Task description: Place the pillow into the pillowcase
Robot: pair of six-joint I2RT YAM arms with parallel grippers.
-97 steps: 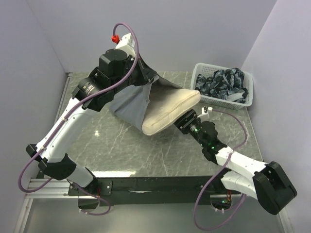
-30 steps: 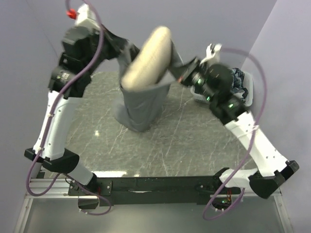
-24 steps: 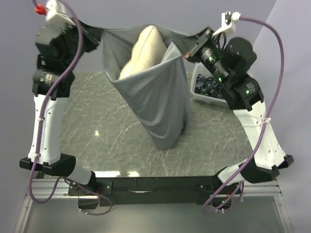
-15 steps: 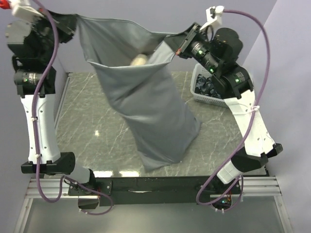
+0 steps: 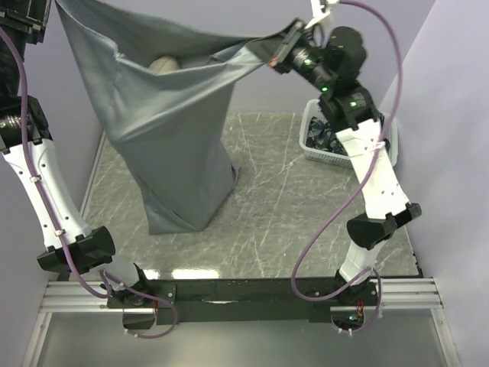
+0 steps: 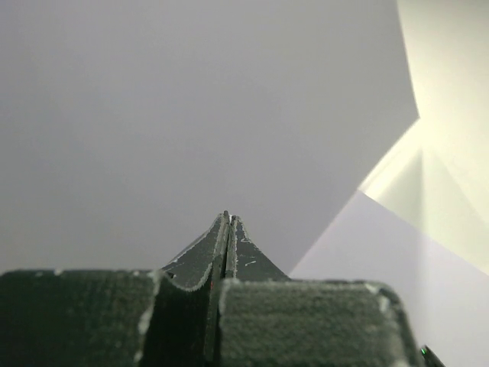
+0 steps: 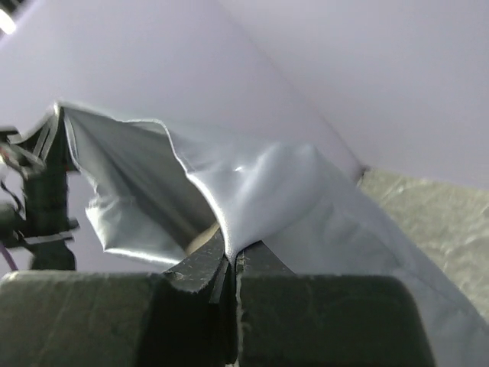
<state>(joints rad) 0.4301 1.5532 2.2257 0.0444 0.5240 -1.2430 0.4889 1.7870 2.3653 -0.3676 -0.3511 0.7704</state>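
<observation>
Pillowcase (image 5: 176,145) hangs upright, mouth open — pillow (image 5: 163,64) showing inside.

The table (image 5: 290,206) is grey-green marbled stone. A white basket (image 5: 309,131) of dark cloths (image 5: 319,141) stands on it below the right gripper (image 5: 274,56). The pillowcase (image 5: 176,153) hangs from that gripper, its bottom end resting on the table down to the gripper's left.

Left white-and-black jointed arm (image 5: 38,176): reared steeply upward, left pincer (image 6: 228,223) pressed closed. Right white-and-black jointed arm (image 5: 374,168): stretched high, wrist angled leftward, right pincer (image 7: 231,256) clamped closed.
</observation>
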